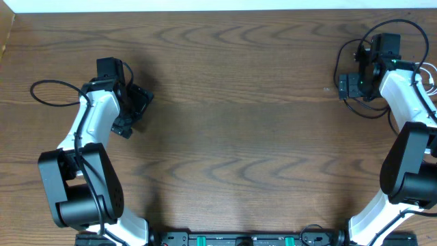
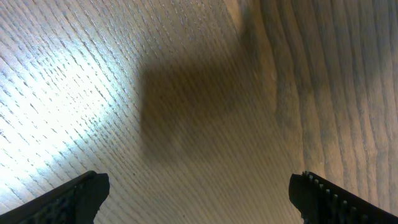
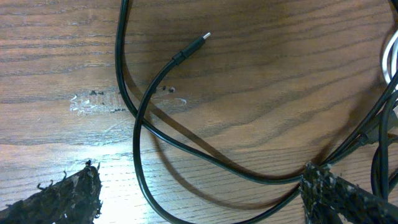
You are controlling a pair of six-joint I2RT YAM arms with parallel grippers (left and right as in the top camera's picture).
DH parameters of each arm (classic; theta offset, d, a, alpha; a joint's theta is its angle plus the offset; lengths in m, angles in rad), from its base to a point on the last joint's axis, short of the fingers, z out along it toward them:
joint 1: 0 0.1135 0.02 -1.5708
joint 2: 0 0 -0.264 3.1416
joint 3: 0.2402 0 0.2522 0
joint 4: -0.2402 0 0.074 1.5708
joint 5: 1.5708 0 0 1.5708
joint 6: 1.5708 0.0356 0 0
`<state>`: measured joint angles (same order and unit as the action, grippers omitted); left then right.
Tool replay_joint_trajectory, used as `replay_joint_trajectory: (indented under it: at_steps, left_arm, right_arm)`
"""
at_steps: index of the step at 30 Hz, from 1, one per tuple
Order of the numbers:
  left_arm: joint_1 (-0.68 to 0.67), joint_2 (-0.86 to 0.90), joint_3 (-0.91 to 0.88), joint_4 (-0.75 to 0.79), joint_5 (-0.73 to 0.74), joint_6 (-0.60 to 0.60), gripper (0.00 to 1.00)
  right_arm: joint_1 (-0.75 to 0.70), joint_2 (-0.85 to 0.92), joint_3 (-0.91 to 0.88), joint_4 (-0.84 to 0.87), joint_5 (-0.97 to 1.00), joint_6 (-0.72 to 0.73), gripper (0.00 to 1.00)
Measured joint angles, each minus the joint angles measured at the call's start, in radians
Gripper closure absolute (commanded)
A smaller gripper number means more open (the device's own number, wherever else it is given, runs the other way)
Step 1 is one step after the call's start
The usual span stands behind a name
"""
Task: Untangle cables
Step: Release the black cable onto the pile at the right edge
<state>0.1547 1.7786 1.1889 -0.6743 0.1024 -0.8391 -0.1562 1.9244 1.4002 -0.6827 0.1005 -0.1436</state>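
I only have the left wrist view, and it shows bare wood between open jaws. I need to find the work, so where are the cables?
Observer: The cables lie far right on the table, by the right gripper.
Operator: Is there a loose end there?
Observer: Yes. In the right wrist view a black cable ends in a plug that lies free.
Operator: Is it tangled?
Observer: Two black strands cross below that plug, and a white cable shows at the right edge.

White-shelled arms (image 1: 85,126), black, seemingly ridged fingers (image 2: 336,202)
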Motion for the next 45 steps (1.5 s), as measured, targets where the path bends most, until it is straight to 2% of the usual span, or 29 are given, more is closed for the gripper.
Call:
replay_joint_trajectory:
  at_steps: [38, 43, 45]
  left_arm:
    - [0.000, 0.000, 0.000, 0.000, 0.000, -0.003, 0.02]
    - [0.000, 0.000, 0.000, 0.001, 0.000, -0.003, 0.02]
    - [0.000, 0.000, 0.000, 0.001, 0.000, -0.003, 0.02]
  right_arm:
    - [0.000, -0.002, 0.000, -0.002, 0.000, 0.000, 0.01]
    - [0.002, -0.106, -0.011, -0.010, 0.000, 0.000, 0.01]
    - [0.002, -0.215, -0.012, -0.009, -0.001, 0.000, 0.01]
